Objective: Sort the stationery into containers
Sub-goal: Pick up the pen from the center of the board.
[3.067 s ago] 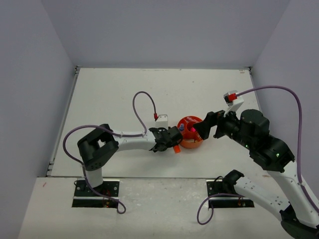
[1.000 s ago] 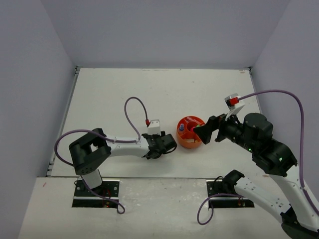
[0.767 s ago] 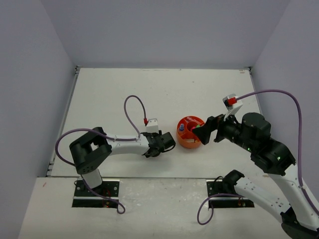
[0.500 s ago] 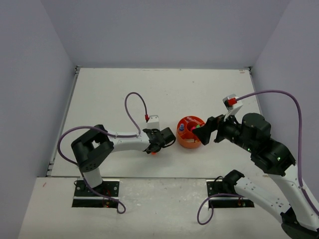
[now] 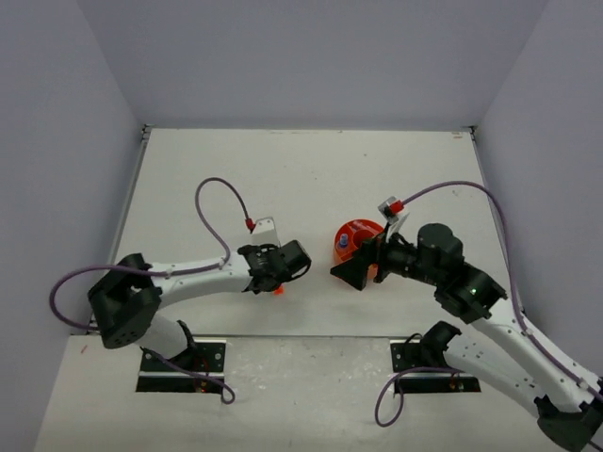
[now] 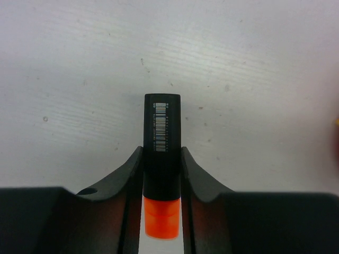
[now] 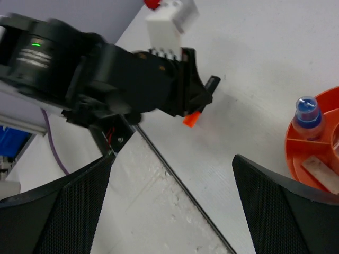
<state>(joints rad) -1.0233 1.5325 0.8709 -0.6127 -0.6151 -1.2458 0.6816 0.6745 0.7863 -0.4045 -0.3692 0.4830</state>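
A black marker (image 6: 162, 132) with an orange cap (image 6: 161, 219) sits between the fingers of my left gripper (image 6: 162, 156), which is shut on it. From above, that gripper (image 5: 281, 273) is left of the round orange organiser (image 5: 359, 231), with the orange cap (image 5: 279, 290) showing below it. The right wrist view shows the same marker (image 7: 211, 83) and cap (image 7: 192, 119) close over the table. My right gripper (image 7: 172, 206) is open and empty, hanging over the organiser's near-left side (image 5: 353, 270). A blue marker (image 7: 307, 112) stands in the organiser (image 7: 318, 159).
The white table (image 5: 311, 179) is walled on three sides. Its near edge, a dark seam (image 7: 180, 180), runs under my right gripper. A pale flat piece (image 7: 318, 168) lies in one organiser compartment. Purple cables loop above both arms.
My left gripper has shut on the orange-capped marker and drawn back to the left, away from the organiser. The right arm has swung left and lower over the organiser's near side.
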